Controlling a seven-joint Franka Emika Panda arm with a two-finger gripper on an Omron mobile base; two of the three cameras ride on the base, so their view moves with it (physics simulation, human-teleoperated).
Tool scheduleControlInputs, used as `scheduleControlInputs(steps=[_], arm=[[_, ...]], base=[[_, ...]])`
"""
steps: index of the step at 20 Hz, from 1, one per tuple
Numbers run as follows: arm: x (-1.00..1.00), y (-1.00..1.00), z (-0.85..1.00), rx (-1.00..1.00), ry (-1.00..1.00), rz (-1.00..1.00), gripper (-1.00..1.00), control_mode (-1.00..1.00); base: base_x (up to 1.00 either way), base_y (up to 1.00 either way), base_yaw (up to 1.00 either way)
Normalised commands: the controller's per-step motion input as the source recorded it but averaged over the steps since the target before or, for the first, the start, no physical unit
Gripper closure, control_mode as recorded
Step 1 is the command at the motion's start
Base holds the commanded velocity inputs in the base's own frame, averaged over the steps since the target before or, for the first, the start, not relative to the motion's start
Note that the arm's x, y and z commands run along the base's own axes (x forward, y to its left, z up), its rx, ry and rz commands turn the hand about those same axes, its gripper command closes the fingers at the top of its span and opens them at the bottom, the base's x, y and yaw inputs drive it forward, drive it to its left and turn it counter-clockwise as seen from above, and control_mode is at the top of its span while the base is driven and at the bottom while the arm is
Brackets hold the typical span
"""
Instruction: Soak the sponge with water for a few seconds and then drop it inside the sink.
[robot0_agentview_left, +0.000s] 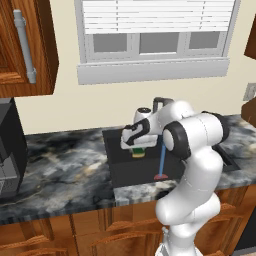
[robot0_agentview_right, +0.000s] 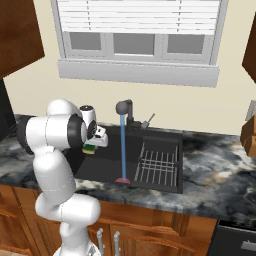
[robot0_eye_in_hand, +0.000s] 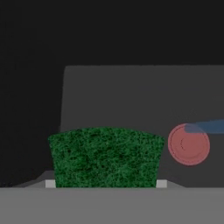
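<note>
I am gripping the sponge (robot0_eye_in_hand: 104, 156) between my fingers, closed on it, and holding it up over the sink (robot0_agentview_left: 120, 172), off to the side of the water (robot0_agentview_left: 162, 159) and not touching it. The hand view is showing me the sponge's dark green face filling the space at my fingertips, with the red drain mark (robot0_eye_in_hand: 189, 144) on the basin floor beside it and a blue streak reaching it from the edge. The left base view is showing my gripper (robot0_agentview_left: 137, 148) with the sponge's yellow layer peeking out under it. The right base view is giving me what the others are missing: the black faucet (robot0_agentview_right: 125, 109) with the stream falling straight to the drain, and the wire dish rack (robot0_agentview_right: 158, 164) lying in the right half of the basin. My own forearm is just clear of the sponge (robot0_agentview_right: 90, 148) there, so its green and yellow layers are showing.
</note>
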Motion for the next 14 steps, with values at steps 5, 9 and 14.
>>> scheduleControlInputs(steps=[5, 9, 14], arm=[[0.35, 0.00, -0.04, -0.03, 0.00, 0.00, 1.00, -1.00], [0.24, 0.00, 0.00, 0.00, 0.00, 0.00, 1.00, -1.00], [0.14, 0.02, -0.02, 0.00, 0.00, 0.00, 1.00, -1.00]], base=[[0.00, 0.00, 0.00], [0.00, 0.00, 0.00], [0.00, 0.00, 0.00]])
